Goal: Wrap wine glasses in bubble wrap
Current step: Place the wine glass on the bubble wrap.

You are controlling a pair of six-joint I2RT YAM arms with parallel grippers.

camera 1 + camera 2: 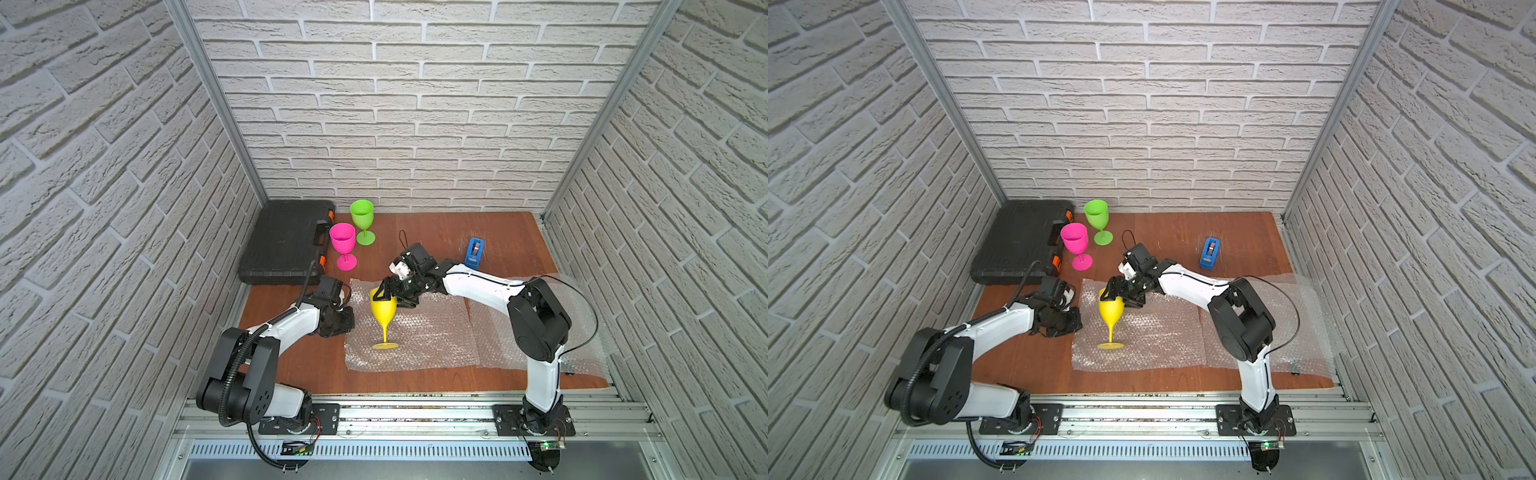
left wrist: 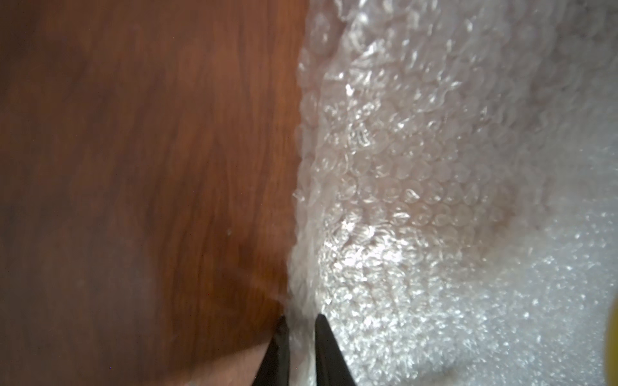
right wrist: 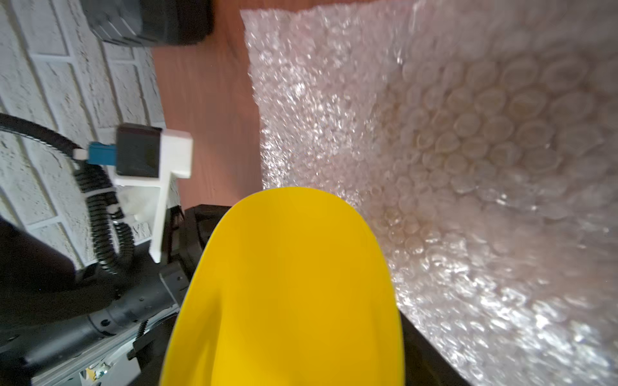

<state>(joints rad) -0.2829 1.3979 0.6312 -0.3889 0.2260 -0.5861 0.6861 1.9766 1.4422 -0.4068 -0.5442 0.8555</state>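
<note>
Bubble wrap lies flat across the lower centre in both top views, with a second sheet to its right; nothing is rolled or taped yet. Upper left sits a black case. The right gripper clamps the bowl of the yellow goblet, whose foot rests on the sheet. The left gripper pinches the sheet's left edge, likely for a first fold. The pink goblet and green goblet stand bare beside the case, and the tape dispenser stands right of centre.
</note>
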